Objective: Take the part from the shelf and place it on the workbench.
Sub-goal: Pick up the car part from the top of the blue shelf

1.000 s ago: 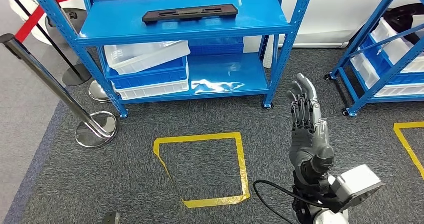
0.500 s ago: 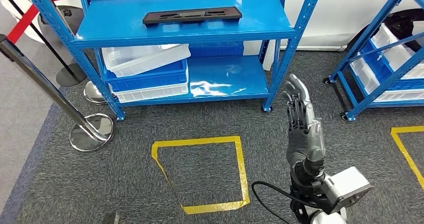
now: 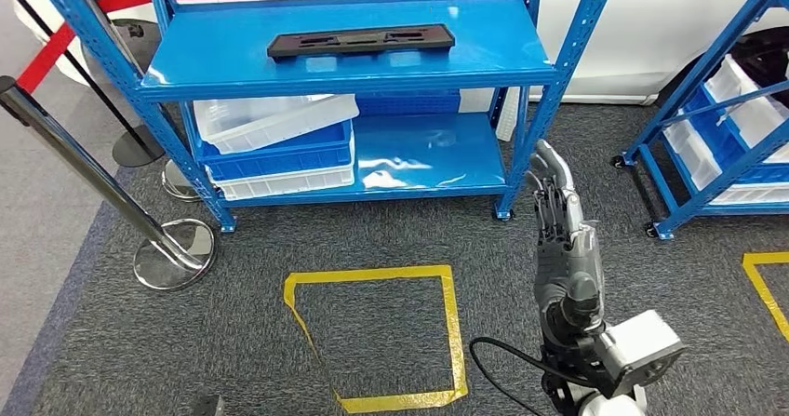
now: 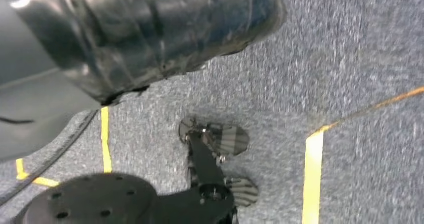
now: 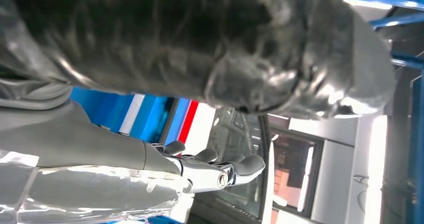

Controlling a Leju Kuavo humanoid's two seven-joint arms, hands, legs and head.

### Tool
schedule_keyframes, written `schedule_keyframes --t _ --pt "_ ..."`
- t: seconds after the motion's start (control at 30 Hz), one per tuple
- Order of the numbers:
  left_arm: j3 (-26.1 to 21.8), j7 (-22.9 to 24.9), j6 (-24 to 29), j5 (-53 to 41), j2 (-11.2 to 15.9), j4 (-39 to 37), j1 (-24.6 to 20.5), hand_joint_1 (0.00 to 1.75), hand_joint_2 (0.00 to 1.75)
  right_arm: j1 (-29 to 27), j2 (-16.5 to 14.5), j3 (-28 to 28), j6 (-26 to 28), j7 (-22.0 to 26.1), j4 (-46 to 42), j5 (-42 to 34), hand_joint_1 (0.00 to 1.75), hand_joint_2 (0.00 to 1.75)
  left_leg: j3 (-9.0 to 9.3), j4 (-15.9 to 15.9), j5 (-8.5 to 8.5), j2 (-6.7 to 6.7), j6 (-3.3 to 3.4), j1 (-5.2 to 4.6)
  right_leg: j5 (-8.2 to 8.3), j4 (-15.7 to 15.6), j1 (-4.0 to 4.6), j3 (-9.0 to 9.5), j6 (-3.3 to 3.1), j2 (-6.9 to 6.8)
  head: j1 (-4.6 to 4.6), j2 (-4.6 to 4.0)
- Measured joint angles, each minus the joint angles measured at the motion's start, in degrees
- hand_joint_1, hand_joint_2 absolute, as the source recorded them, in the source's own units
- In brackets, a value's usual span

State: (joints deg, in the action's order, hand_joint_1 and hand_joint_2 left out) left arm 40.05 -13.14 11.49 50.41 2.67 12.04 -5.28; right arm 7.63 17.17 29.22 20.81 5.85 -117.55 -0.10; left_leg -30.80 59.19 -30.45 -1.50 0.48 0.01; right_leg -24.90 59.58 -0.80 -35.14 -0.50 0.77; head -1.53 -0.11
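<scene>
part [image 3: 361,42] flat on top shelf [image 3: 484,58] of blue rack, long side across, nothing touching it. i see right hand [image 3: 561,239] raised in front of rack's right post [image 3: 549,109], well below and right of part, fingers [image 5: 240,165] straight and close together, holding nothing. left hand: can't tell state, wrist cam blurred, pointing at carpet. white and blue bins [image 3: 274,141] stacked on lower shelf, left side. yellow tape square [image 3: 377,332] on carpet, chrome stanchion [image 3: 172,248] at left.
</scene>
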Motion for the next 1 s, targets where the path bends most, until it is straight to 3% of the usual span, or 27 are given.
schedule_keyframes --t 0.07,0.13,0.17,0.2,0.27,0.33,0.37,0.47,0.53,0.63,0.67,0.7,0.73,0.8,0.83,0.9,1.0 --pt "0.1 0.0 0.0 0.0 0.0 0.0 -0.1 0.0 0.0 0.1 0.0 0.0 -0.3 0.0 0.0 0.0 0.0 0.0 -2.55 5.0 -2.32 0.51 -0.62 0.17 -0.22 -0.5 -0.22 0.76 -0.53 -0.22 -0.13 0.0" --pt "0.3 0.0 0.0 0.0 0.1 0.0 -0.2 0.0 0.0 0.1 0.0 0.0 -0.3 0.0 0.0 -0.1 0.0 0.0 -7.23 12.6 -4.67 0.72 -1.12 0.36 -0.66 -0.6 -0.25 1.22 -0.77 -0.42 -0.2 0.0" --pt "0.4 0.0 0.0 0.0 0.1 0.0 -0.1 0.0 0.0 0.1 0.0 0.0 -0.3 0.0 0.0 -0.1 0.0 0.0 -9.02 14.9 -4.66 0.78 -1.29 0.47 -0.93 -0.6 -0.27 1.51 -0.78 -0.45 -0.21 0.0" --pt "0.4 0.0 0.0 0.0 0.1 0.0 0.0 0.0 0.0 0.0 0.0 0.0 -0.3 0.0 0.0 -0.1 0.0 0.0 -9.79 15.1 -3.47 0.85 -1.41 0.57 -1.23 -0.6 -0.3 1.89 -0.72 -0.42 -0.22 0.0" --pt "0.5 0.0 0.0 0.0 0.1 0.0 0.2 0.0 0.0 0.0 0.0 0.0 -0.3 0.0 0.0 -0.1 0.0 0.0 -8.16 9.3 1.57 1.03 -1.43 0.71 -1.93 -0.6 -0.4 2.95 -0.4 -0.34 -0.22 0.0" --pt "0.5 0.0 0.0 0.0 0.2 0.0 0.1 0.0 0.0 0.1 0.0 0.0 -0.3 0.0 0.0 -0.1 0.0 0.0 -5.31 2.3 4.88 1.14 -1.07 0.56 -2.67 -0.5 -0.29 3.66 0.23 -0.35 -0.23 0.0" --pt "0.6 0.0 0.0 0.0 0.2 0.0 0.1 0.0 0.0 0.1 0.0 0.0 -0.3 0.0 0.0 -0.1 0.0 0.0 -4.51 0.4 5.29 1.15 -0.77 0.44 -2.89 -0.5 -0.21 3.76 0.54 -0.37 -0.2 0.0" --pt "0.8 0.0 0.0 0.0 0.2 0.0 0.0 0.0 0.0 0.1 0.0 0.0 -0.3 0.0 0.0 -0.1 0.0 0.0 -3.98 -0.7 4.71 1.13 0.37 0.34 -3.24 -0.8 -0.11 3.9 1.34 -0.43 -0.09 0.0" --pt "0.9 0.0 0.0 0.0 0.2 0.0 0.1 0.0 0.0 0.2 0.0 0.0 -0.3 0.0 0.0 -0.2 0.0 0.0 -3.3 -1.2 4.59 1.16 1.15 0.54 -4.47 1.3 -0.14 3.18 1.78 -0.5 0.0 0.0" --pt "1.0 0.0 0.0 0.0 0.2 0.0 -0.1 0.0 0.0 0.1 0.1 0.0 -0.3 0.1 0.1 -0.2 0.0 0.0 -2.49 -1.4 4.02 1.17 2.07 0.44 -8.24 11.5 -0.15 -2.46 2.0 -0.55 0.08 0.0" --pt "1.2 0.0 0.0 0.0 0.2 0.0 -0.1 0.0 0.0 0.0 0.1 0.0 -0.3 0.1 0.2 -0.3 0.0 0.0 -2.2 -1.4 3.75 1.15 2.21 0.35 -8.53 14.2 -0.16 -4.41 2.0 -0.55 0.07 0.0" --pt "1.3 0.0 0.0 0.0 0.2 0.0 0.0 0.0 0.0 0.0 0.1 0.0 -0.3 0.1 0.3 -0.3 0.0 0.0 -1.83 -1.3 3.44 1.1 2.25 0.29 -7.71 15.0 -0.16 -5.48 1.94 -0.55 0.07 0.0" --pt "1.4 0.0 0.0 0.0 0.3 0.0 0.0 0.0 0.0 0.0 0.1 0.0 -0.3 0.2 0.3 -0.3 0.0 0.0 -1.36 -1.3 3.09 1.04 2.22 0.24 -5.8 13.8 -0.15 -5.52 1.81 -0.55 0.07 0.0" --pt "1.6 0.0 -0.2 0.0 0.2 0.0 0.1 0.0 0.0 0.0 0.1 0.1 -0.5 0.5 0.4 -0.3 0.0 0.0 -0.48 -1.2 2.31 0.88 1.99 0.19 -0.95 7.2 -0.01 -3.38 1.28 -0.54 0.09 0.0" --pt "1.7 0.0 -0.2 0.0 0.2 0.0 0.1 0.0 0.0 0.0 0.1 0.2 -0.7 0.7 0.4 -0.3 0.0 0.0 -0.18 -1.1 1.91 0.77 1.74 0.08 0.41 3.8 0.14 -2.03 1.0 -0.54 0.08 0.0" --pt "1.9 0.0 -0.3 -0.2 0.2 0.0 0.0 0.0 0.0 0.0 0.1 0.4 -1.1 0.9 0.5 -0.4 0.0 0.0 -0.1 -1.0 1.43 0.66 1.16 -0.05 0.63 0.7 0.45 -0.62 0.57 -0.5 0.09 0.0" --pt "2.1 0.0 -0.5 -0.9 0.4 0.0 -0.1 0.0 0.0 0.0 0.2 0.6 -1.4 1.1 0.5 -0.4 0.0 0.0 0.0 -0.9 0.8 0.78 0.24 -0.06 0.16 -0.3 0.25 0.06 -0.01 -0.36 0.05 0.0"
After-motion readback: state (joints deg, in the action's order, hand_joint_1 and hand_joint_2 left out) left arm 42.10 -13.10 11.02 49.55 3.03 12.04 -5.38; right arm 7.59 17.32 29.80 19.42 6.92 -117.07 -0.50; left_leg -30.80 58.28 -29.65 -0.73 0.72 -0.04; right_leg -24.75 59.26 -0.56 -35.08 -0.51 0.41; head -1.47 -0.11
